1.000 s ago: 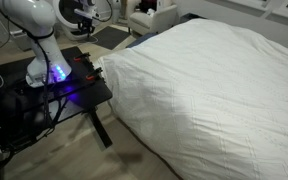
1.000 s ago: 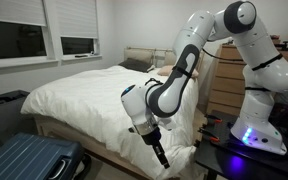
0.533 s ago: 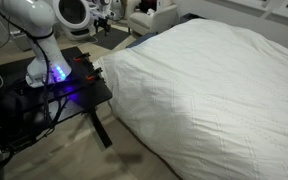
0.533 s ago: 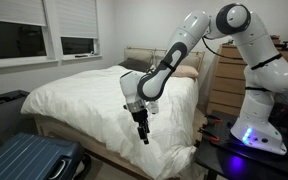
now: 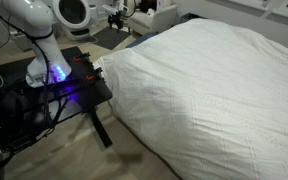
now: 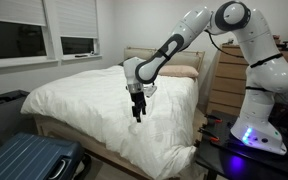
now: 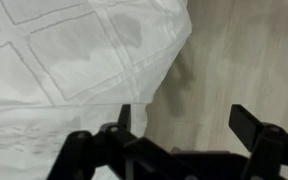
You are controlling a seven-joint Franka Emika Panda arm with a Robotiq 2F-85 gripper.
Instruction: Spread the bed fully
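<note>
- Bed (image 5: 214, 90) – its white quilted duvet (image 6: 84, 100) wrinkled – fills most of the room in both exterior views. It sits just beside the black tabletop (image 5: 84, 95) that carries the robot's glowing base.
- Only an exterior view takes in the whole arm (image 6: 179, 45). It arches from the base out over the bed, wrist turned straight down and jaws hanging above the cover.
- The wrist view shows the duvet's edge draped beside bare wood floor (image 7: 244, 50). The jaws are spread wide with nothing between them, one finger over the quilting and one over the floor.
- The same exterior view also catches a pillow (image 6: 179, 72) at the headboard and a wooden dresser (image 6: 222, 85) with its drawers shut. A blue suitcase (image 6: 34, 160) stands near the bed's foot – closed, contents unseen.
</note>
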